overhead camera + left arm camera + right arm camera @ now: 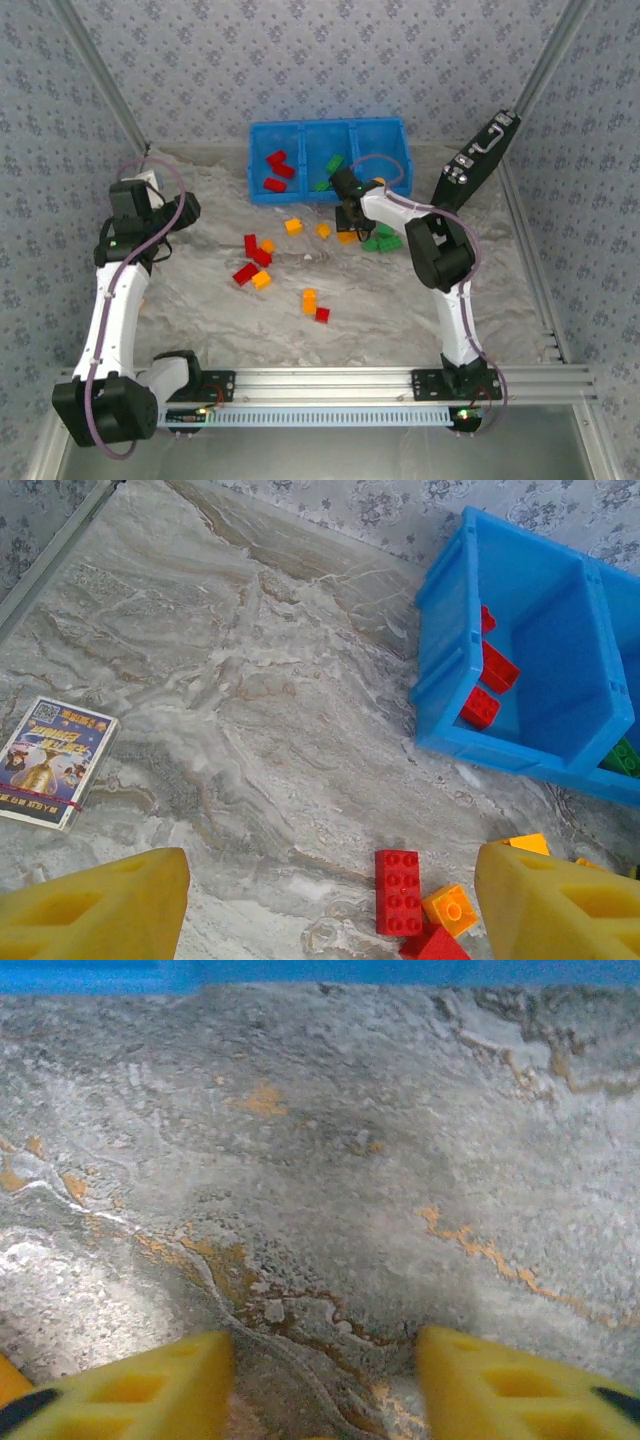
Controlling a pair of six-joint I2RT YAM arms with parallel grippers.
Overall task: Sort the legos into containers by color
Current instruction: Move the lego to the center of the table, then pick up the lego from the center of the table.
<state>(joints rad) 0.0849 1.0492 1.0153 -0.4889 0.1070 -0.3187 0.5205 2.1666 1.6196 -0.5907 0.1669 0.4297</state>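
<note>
Right hand (pixel 324 1375) stood apart, holding nothing, above the worktop (pixel 330 1140) near the blue bin (pixel 90 972). Left hand (pixel 330 890) stood wide apart, empty.

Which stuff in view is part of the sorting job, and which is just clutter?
Job:
- legos, red, orange and green
- blue bin, three compartments

Lying about:
- printed card
- black case, far right

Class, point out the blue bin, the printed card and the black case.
blue bin (pixel 440 650), left wrist view, outer side wall
printed card (pixel 50 760), left wrist view, centre of face
black case (pixel 478 160), top external view, centre of body
</note>
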